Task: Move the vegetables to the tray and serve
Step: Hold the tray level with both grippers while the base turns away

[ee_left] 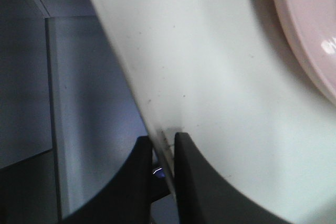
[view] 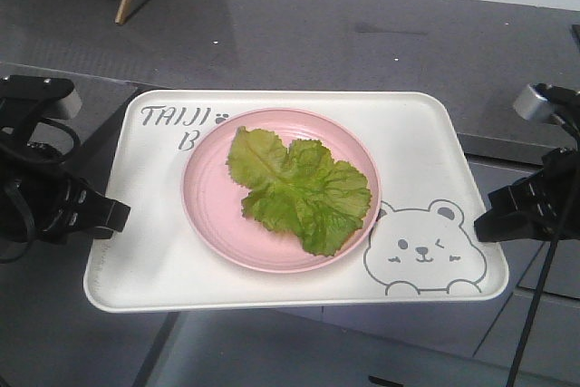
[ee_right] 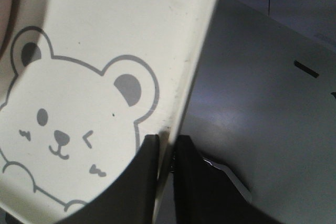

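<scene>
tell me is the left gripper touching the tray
Touching. The left wrist view shows the left gripper pinching the rim of the tray, one finger on each side.

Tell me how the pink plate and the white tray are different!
The plate is round and pink; the tray is a cream-white rectangle with a bear drawing. The plate is smaller and sits on the tray. The plate holds the lettuce; the tray is pinched at its rims by the left gripper and right gripper. Both are shallow.

We find the lettuce leaves [view: 299,189] on the plate [view: 213,215], which sits on the tray [view: 145,260] between our left gripper [view: 113,217] and right gripper [view: 485,219].
</scene>
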Controlling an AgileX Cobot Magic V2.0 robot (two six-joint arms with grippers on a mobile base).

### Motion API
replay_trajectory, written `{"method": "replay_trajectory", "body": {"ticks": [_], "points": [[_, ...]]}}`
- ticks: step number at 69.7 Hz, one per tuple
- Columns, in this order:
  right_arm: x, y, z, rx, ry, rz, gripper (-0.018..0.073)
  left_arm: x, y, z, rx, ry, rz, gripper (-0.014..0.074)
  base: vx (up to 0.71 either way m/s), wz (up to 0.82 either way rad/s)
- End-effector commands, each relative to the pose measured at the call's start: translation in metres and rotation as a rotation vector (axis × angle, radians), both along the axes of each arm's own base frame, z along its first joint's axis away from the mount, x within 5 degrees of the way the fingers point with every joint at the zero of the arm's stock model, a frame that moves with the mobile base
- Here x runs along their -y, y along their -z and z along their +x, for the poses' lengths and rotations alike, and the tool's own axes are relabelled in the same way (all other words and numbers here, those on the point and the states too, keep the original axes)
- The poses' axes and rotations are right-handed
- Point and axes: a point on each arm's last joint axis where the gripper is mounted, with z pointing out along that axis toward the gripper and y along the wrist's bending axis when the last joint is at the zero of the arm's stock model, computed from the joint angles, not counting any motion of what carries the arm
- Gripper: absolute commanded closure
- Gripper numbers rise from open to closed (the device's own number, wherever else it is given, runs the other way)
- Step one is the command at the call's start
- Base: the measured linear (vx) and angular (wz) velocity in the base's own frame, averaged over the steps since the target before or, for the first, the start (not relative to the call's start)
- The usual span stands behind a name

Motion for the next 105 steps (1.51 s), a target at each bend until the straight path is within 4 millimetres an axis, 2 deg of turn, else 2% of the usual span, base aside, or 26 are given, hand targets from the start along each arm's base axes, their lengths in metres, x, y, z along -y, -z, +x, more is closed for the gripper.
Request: {"method": "replay_trajectory", "body": {"ticks": [1, 63, 105], "points": [[-0.0132, -0.0200, -0.0067, 0.056, -0.066, 0.100, 0.0562, 0.0077, -0.0193, -0.0023, 0.097, 0.031, -0.084, 0.0602, -0.01, -0.35], [-0.0132, -0.0200, -0.0068, 0.056, -0.067, 0.100, 0.0562, 0.0077, -0.0193, -0.0023, 0.097, 0.031, -0.084, 0.0602, 0.06, -0.33], [-0.0132, -0.0200, -0.0069, 0.055, -0.068, 0.100, 0.0562, 0.0077, -0.0193, -0.0023, 0.097, 0.031, -0.084, 0.0602, 0.14, -0.01]]}}
